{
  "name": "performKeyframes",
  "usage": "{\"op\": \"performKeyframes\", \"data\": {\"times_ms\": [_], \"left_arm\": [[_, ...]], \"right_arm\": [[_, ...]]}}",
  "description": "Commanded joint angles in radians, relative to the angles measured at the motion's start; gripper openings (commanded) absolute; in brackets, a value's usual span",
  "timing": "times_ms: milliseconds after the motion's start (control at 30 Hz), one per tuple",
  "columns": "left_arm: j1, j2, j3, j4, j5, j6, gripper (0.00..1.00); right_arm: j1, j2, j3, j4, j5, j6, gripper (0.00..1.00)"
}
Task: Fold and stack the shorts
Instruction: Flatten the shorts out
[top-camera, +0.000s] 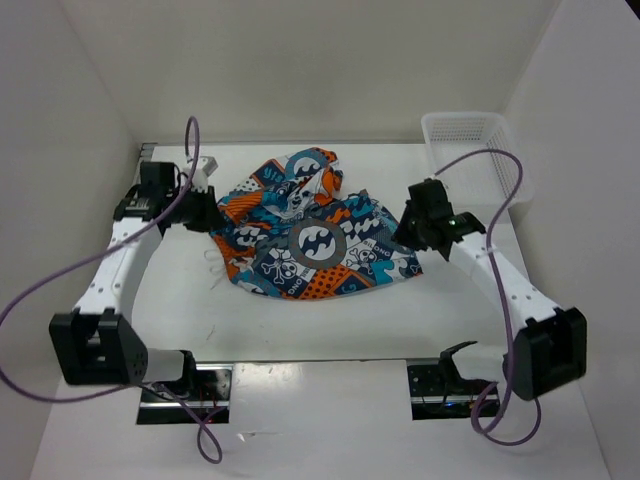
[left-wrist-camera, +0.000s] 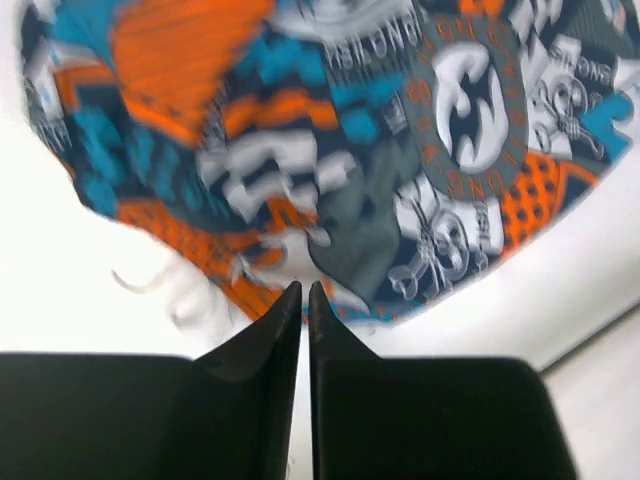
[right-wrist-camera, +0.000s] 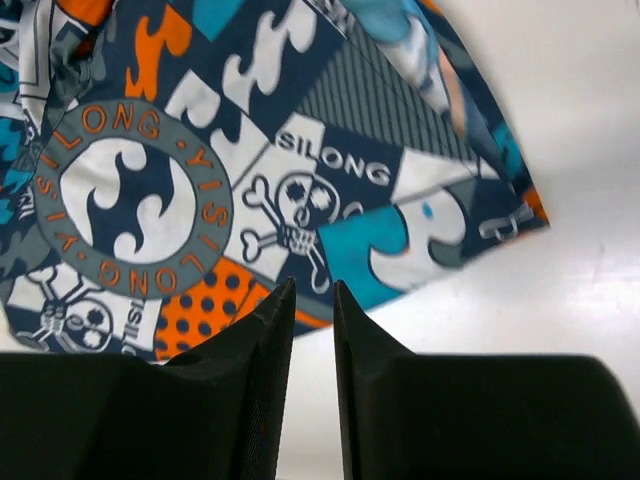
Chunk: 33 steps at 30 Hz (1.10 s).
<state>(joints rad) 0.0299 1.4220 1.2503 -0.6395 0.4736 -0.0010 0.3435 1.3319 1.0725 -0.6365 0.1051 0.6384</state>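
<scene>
Item 1. My left tool (left-wrist-camera: 304, 285): at the left edge of the shorts (top-camera: 310, 240). Fingers a thin slit apart, nothing between them.

Item 2. Shorts: one rumpled heap mid-counter (top-camera: 300, 325), unfolded, the far part bunched up, the near hem spread flatter. A white cord end (top-camera: 215, 262) trails off their left edge.

Item 3. My right tool (right-wrist-camera: 313, 283): at the right edge of the shorts. Fingers plainly apart and empty, tips just short of the hem.

Item 4. White basket (top-camera: 465, 118): beyond the shorts, to their right, well apart from them.

Hazards, as I judge them: pinching only the top layer would drag the heap instead of spreading it, and uneven pulls from my two sides would set the fold crooked. The loose cord could snag my left fingers.

Views: only the overhead one shows the basket and the shorts' whole outline. Only the wrist ones show my finger gaps. The left wrist picture is blurred, so the cloth edge there is uncertain.
</scene>
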Motion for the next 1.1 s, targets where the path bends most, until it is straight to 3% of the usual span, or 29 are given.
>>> {"op": "performKeyframes", "data": {"times_ms": [0,67,100,167,200,267,367,567,667,700,833,1067], "left_arm": [[0.004,-0.132,-0.179,-0.006,0.043,0.001,0.10],[0.004,-0.175,-0.267,0.006,0.053,0.001,0.10],[0.004,-0.184,-0.337,0.026,0.053,0.001,0.30],[0.004,-0.196,-0.385,0.059,0.053,0.001,0.48],[0.004,-0.196,-0.417,0.070,0.042,0.001,0.71],[0.004,-0.187,-0.451,0.121,0.042,0.001,0.81],[0.004,-0.115,-0.508,0.204,0.057,0.001,0.81],[-0.005,0.011,-0.508,0.317,0.076,0.001,0.76],[-0.005,0.066,-0.496,0.348,0.091,0.001,0.65],[-0.005,0.077,-0.471,0.348,0.091,0.001,0.49],[-0.005,0.087,-0.398,0.293,0.091,0.001,0.03],[-0.005,-0.009,-0.286,0.155,0.100,0.001,0.00]], "right_arm": [[-0.027,-0.126,-0.123,-0.002,-0.044,0.091,0.27],[-0.028,-0.149,-0.189,-0.002,-0.091,0.125,0.30],[-0.028,-0.158,-0.203,0.007,-0.108,0.157,0.41],[-0.041,-0.149,-0.233,0.036,-0.168,0.188,0.59],[-0.069,-0.129,-0.243,0.049,-0.188,0.213,0.59],[-0.093,-0.097,-0.275,0.090,-0.238,0.236,0.62],[-0.165,-0.088,-0.310,0.116,-0.281,0.236,0.62],[-0.279,-0.111,-0.359,0.147,-0.329,0.236,0.62],[-0.288,-0.088,-0.391,0.199,-0.346,0.247,0.62],[-0.288,-0.073,-0.404,0.218,-0.355,0.247,0.62],[-0.288,0.018,-0.395,0.279,-0.334,0.265,0.57],[-0.299,0.089,-0.381,0.327,-0.314,0.285,0.44]]}}
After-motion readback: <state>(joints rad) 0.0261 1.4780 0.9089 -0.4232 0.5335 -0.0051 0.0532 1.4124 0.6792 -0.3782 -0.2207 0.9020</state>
